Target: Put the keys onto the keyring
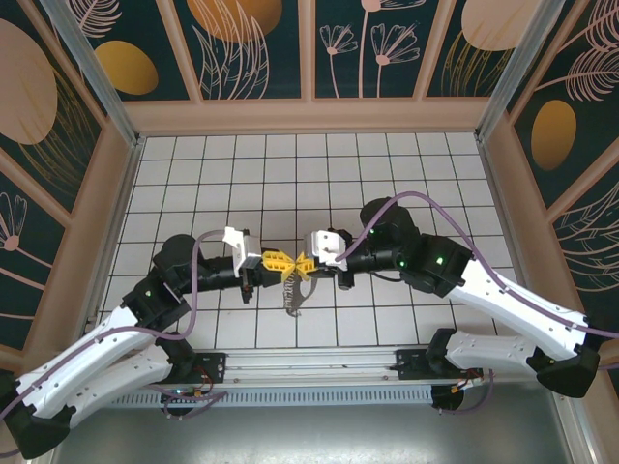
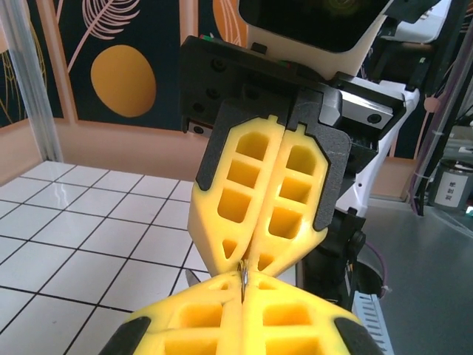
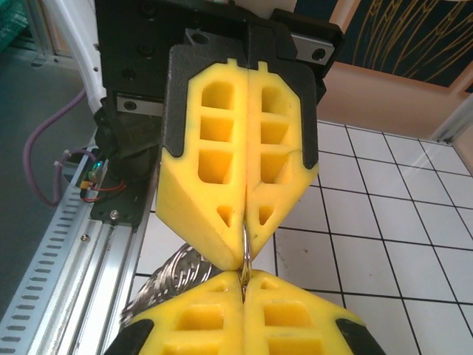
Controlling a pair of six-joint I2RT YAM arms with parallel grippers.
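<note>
I see a white tiled table [image 1: 193,174] fenced by walls [image 1: 251,48] painted with leaf and flower patterns. The left arm [image 1: 116,338] and the right arm [image 1: 503,300] reach in from the near edge and meet near the middle of the table. The left gripper [image 1: 274,260] and the right gripper [image 1: 306,262] face each other, yellow fingertips [image 2: 288,185] almost touching. Both pairs of fingers are clenched, each pinching the keyring [image 3: 244,255], a thin wire seen edge-on running from 1 closed seam into the other. The keys [image 1: 293,289] hang in a silvery bunch below that meeting point. I cannot tell whether they touch the tiles.
</note>
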